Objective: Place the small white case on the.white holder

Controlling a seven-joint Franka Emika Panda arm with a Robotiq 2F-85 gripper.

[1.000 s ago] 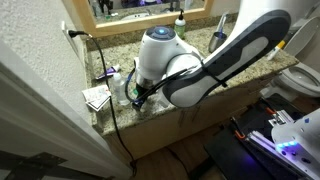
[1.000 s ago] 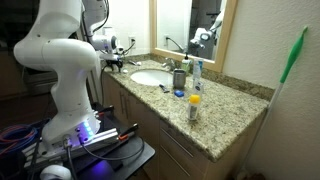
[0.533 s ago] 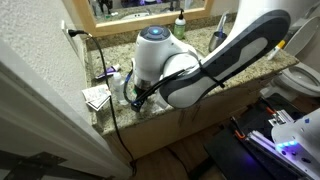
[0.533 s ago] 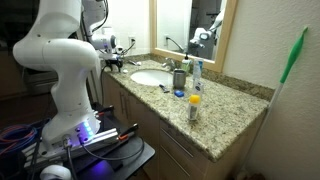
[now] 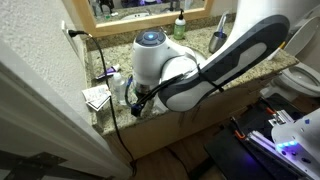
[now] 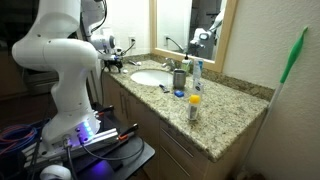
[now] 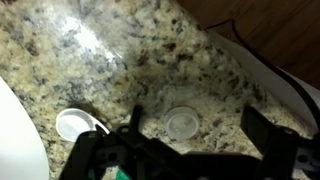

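In the wrist view the small white case [image 7: 182, 124], a flat, round, faintly translucent disc, lies on the speckled granite counter. My gripper [image 7: 195, 120] stands open above it, with dark fingers [image 7: 265, 135] to either side and not touching it. A white round piece [image 7: 78, 124], possibly the white holder, sits to the case's left, apart from it. In both exterior views the gripper [image 5: 138, 100] [image 6: 118, 62] points down at the counter's end beside the sink, and the case is hidden by the arm in one of them.
Some white paper lies at the counter corner, with a black cable [image 5: 108, 105] hanging past it. The sink [image 6: 150, 77], faucet [image 6: 172, 65], clear bottle [image 6: 196, 72] and small yellow-capped jar [image 6: 194, 105] stand further along. The counter edge is close.
The jaws have spread wide over the last second, leaving the case lying free on the counter. The arm's wrist has shifted slightly to the left in an exterior view.
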